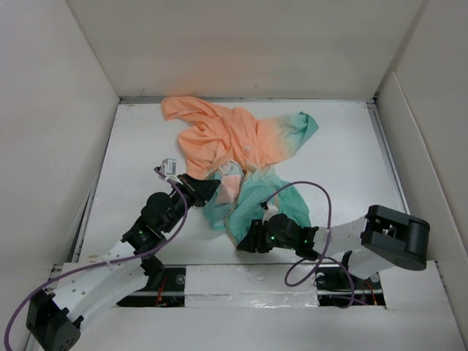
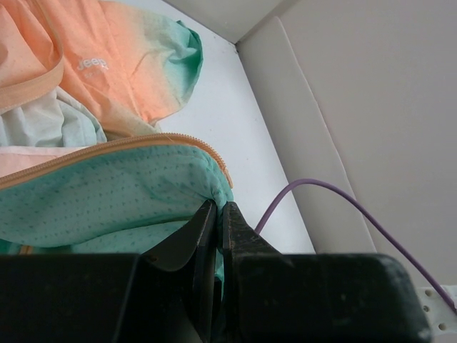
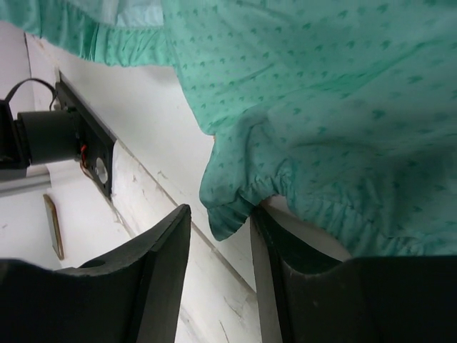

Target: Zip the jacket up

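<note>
The jacket lies crumpled mid-table, peach-orange at the far end and teal toward me. My left gripper is shut on a teal fold of the jacket, just below the orange zipper line; its fingertips pinch the cloth. My right gripper is open at the near teal hem. In the right wrist view a gathered hem corner hangs between the spread fingers, touching the right one. The zipper pull does not show.
White enclosure walls stand left, right and behind. A purple cable loops over the table from the right arm, near the hem. The taped front edge runs just below the right gripper.
</note>
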Action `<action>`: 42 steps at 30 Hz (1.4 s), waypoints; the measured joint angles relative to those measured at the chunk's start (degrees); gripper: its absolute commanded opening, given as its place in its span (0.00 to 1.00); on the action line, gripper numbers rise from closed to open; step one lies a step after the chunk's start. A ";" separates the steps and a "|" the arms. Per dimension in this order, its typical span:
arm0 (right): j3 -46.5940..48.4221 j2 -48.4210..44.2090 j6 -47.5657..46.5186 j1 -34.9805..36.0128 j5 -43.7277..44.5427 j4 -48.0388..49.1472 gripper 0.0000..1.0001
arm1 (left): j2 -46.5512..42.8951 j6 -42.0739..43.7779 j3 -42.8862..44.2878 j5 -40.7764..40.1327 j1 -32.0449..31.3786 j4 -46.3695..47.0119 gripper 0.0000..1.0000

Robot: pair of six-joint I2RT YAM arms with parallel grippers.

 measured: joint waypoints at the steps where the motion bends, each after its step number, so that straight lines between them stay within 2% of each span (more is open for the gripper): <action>1: 0.00 0.00 0.15 0.00 0.48 0.00 0.40 | 0.00 0.00 -0.02 0.11 0.00 0.00 0.00; 9: 0.26 2.78 1.42 -0.42 1.33 2.93 0.38 | 0.63 0.00 -0.02 0.37 0.00 -0.02 0.00; 17: 0.74 4.79 1.60 -1.36 1.44 4.04 0.12 | 1.46 0.00 -0.02 0.37 0.00 -0.09 0.00; 20: -0.24 4.72 1.90 -1.62 2.16 5.05 0.05 | 1.46 0.00 -0.02 0.37 0.00 -0.09 0.00; 28: -5.07 4.07 0.87 -3.26 2.78 14.19 0.00 | 1.46 0.02 0.00 0.31 0.00 -0.37 0.00; 34: -6.27 -0.35 -3.26 -11.41 -4.98 25.81 0.00 | 1.97 0.15 0.68 0.20 0.00 -0.50 0.00; 39: -0.52 -9.62 -8.26 -18.75 -9.64 31.06 0.00 | 2.91 0.00 4.87 0.22 0.00 -0.83 0.00; 42: 5.90 -15.26 -13.55 -18.40 -7.34 30.38 0.00 | 2.91 -0.61 7.85 0.13 0.00 -0.76 0.00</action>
